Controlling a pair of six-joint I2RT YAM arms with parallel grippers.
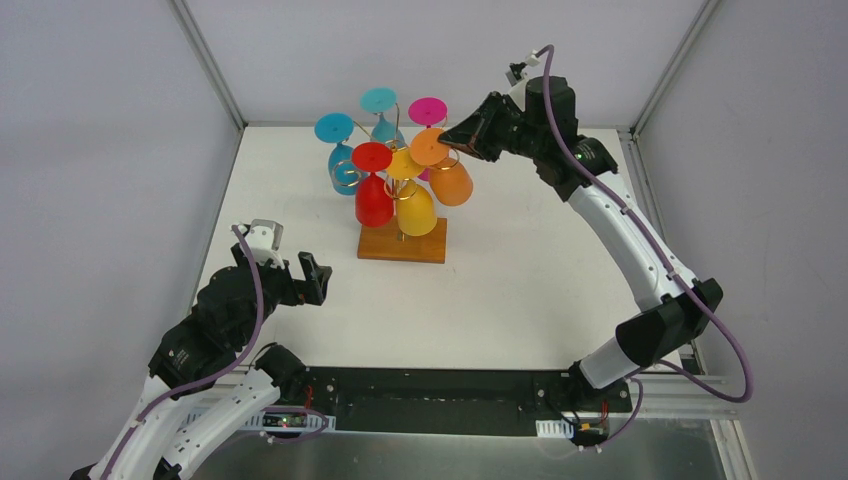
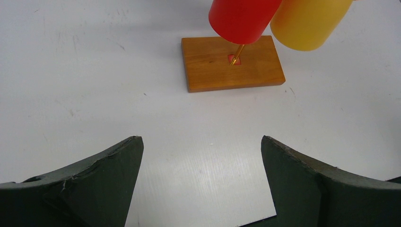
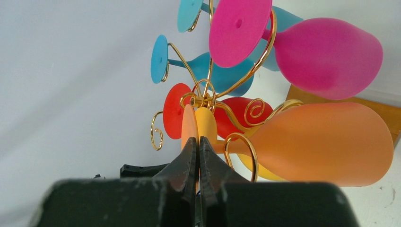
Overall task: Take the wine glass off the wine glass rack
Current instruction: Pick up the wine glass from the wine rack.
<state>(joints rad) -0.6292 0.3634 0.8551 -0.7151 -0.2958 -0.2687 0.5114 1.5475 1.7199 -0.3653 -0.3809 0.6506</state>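
The wine glass rack, a gold wire stand [image 3: 208, 94] on an orange-brown wooden base [image 1: 400, 246], stands at the middle back of the table. Several coloured glasses hang upside down on it. My right gripper [image 1: 452, 140] is shut on the foot disc [image 3: 189, 125] of the orange wine glass [image 1: 452, 182], whose stem still sits in a scroll arm; its bowl [image 3: 326, 142] is at the right of the right wrist view. My left gripper [image 1: 318, 280] is open and empty, well above the table in front-left of the rack. It shows in the left wrist view [image 2: 201, 139] facing the base [image 2: 231, 64].
A red glass [image 1: 374, 200] and a yellow glass [image 1: 415, 208] hang at the rack's front. A blue glass [image 1: 340, 165], a cyan glass [image 1: 380, 100] and a magenta glass [image 1: 427, 110] hang behind. White walls and a metal frame enclose the table.
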